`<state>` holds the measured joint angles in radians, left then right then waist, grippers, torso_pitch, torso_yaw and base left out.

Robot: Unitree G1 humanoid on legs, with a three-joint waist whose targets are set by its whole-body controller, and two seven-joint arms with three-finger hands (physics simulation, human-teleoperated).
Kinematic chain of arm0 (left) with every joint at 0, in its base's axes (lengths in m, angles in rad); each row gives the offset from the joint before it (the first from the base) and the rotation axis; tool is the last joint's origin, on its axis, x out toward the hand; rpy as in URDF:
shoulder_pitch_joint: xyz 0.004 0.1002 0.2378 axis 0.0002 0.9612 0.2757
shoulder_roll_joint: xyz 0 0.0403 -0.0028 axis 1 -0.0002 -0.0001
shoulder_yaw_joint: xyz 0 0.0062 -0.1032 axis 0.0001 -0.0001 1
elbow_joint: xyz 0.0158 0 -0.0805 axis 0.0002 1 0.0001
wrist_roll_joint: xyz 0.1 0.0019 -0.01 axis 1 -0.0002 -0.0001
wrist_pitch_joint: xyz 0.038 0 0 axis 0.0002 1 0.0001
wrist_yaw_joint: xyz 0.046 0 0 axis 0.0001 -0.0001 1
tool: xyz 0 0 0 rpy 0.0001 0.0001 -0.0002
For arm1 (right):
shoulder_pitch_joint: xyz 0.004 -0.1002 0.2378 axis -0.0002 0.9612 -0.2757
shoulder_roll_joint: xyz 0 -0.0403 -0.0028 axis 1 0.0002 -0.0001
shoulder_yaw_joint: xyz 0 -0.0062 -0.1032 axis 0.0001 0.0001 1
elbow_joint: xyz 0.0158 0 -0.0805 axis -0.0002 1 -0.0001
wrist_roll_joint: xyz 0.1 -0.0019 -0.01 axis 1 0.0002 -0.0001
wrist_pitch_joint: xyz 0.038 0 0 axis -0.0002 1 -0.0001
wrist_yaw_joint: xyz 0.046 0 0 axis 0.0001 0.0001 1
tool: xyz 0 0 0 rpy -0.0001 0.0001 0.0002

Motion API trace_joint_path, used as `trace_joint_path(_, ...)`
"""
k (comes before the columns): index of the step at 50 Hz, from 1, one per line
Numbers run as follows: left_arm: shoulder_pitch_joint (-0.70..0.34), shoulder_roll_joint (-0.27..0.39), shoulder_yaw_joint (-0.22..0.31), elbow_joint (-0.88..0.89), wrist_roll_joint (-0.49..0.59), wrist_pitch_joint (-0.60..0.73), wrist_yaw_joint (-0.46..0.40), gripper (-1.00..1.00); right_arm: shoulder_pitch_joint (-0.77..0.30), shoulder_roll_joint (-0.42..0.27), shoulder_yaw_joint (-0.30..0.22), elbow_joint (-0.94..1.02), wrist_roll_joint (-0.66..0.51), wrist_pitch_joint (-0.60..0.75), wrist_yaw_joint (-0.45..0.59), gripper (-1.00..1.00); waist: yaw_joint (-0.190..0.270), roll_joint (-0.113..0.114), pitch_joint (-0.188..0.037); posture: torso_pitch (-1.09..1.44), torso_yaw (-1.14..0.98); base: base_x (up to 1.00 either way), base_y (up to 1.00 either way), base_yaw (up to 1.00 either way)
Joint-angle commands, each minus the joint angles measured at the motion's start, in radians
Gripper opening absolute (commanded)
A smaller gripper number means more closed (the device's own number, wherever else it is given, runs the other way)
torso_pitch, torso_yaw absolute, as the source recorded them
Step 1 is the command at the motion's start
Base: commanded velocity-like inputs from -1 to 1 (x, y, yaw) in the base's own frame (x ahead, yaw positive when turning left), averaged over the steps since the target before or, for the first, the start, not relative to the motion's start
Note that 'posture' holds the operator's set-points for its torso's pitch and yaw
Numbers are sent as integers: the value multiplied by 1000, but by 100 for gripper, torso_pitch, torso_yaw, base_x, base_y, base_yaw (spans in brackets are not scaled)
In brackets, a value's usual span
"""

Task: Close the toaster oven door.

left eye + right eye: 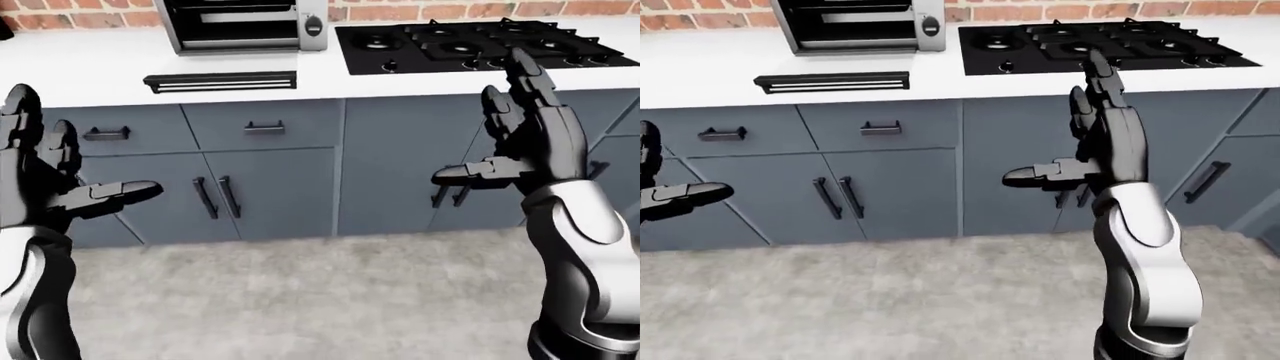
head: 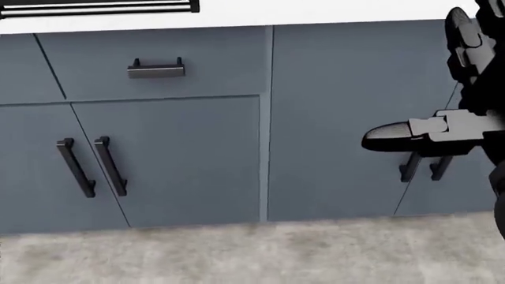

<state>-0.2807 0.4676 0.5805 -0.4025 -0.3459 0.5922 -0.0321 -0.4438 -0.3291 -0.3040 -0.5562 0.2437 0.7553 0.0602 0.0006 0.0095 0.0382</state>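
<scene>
One toaster oven (image 1: pixel 240 26), door (image 1: pixel 220 81) down, above left hand (image 1: pixel 60 187); right hand (image 1: pixel 520 142): both spread, empty.

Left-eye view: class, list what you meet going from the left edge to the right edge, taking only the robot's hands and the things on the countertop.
left hand → toaster oven door, lying open on the counter → toaster oven → stove → right hand
</scene>
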Motion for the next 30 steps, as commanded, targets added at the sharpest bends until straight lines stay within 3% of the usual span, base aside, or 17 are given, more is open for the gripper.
trace_joint_path(1, -18, 22, 4, -29, -16, -24, 10, 100, -36, -21, -17, -19, 9, -19, -5, 100, 0, 3, -18, 0, 0, 2, 0, 0)
trace_joint_path(2, -17, 25, 3, -28, -17, -24, 11, 100, -40, -25, -19, -16, 13, -19, -6, 100, -1, 7, -36, 0, 0, 6, 0, 0)
trace_joint_path(4, -15, 28, 1, -29, -16, -29, 10, 100, -43, -30, -20, -11, 18, -23, -9, 100, 0, 8, -13, 0, 0, 10, 0, 0)
trace_joint_path(11, -21, 40, 8, -40, -26, -13, 13, 100, -47, -37, -17, -10, 24, -25, -11, 100, -3, -7, 0, 0, 0, 14, 0, 0)
trace_joint_path(15, -20, 43, 12, -40, -30, -12, 14, 100, -46, -41, -17, -19, 27, -20, -8, 100, -5, 21, -2, 0, 0, 18, 0, 0)
trace_joint_path(17, -19, 41, 8, -33, -26, -19, 13, 100, -46, -41, -18, -22, 29, -18, -8, 100, -7, 63, -4, 0, 0, 20, 1, 0)
trace_joint_path(18, -17, 41, 10, -36, -26, -18, 14, 100, -47, -42, -18, -21, 28, -18, -8, 100, -3, 72, 6, 0, 0, 21, 2, 0)
trace_joint_path(19, -18, 42, 11, -36, -27, -17, 14, 100, -46, -43, -20, -23, 30, -16, -7, 100, 0, 42, 2, 0, 0, 21, 5, 0)
trace_joint_path(22, -15, 44, 17, -40, -31, -13, 13, 100, -45, -45, -24, -29, 33, -10, -7, 100, -3, 49, -4, 0, 0, 22, 5, 0)
trace_joint_path(25, -15, 45, 19, -36, -33, -14, 12, 100, -45, -46, -24, -33, 36, -5, -9, 100, 1, 22, -5, 0, 0, 21, 9, 0)
trace_joint_path(27, -15, 47, 21, -33, -33, -15, 13, 100, -43, -43, -25, -31, 38, -6, -12, 100, 9, -22, 2, 0, 0, 21, 20, 0)
trace_joint_path(28, -15, 47, 21, -33, -34, -15, 14, 100, -43, -44, -24, -33, 37, -8, -12, 100, 10, -57, -7, 0, 0, 22, 23, 0)
trace_joint_path(29, -12, 46, 21, -33, -32, -17, 13, 100, -44, -45, -25, -36, 39, -4, -12, 100, -2, -35, -3, 0, 0, 22, 23, 0)
trace_joint_path(30, -11, 46, 21, -34, -33, -17, 13, 100, -45, -46, -27, -35, 40, -4, -12, 100, 1, -46, -3, 0, 0, 22, 23, 0)
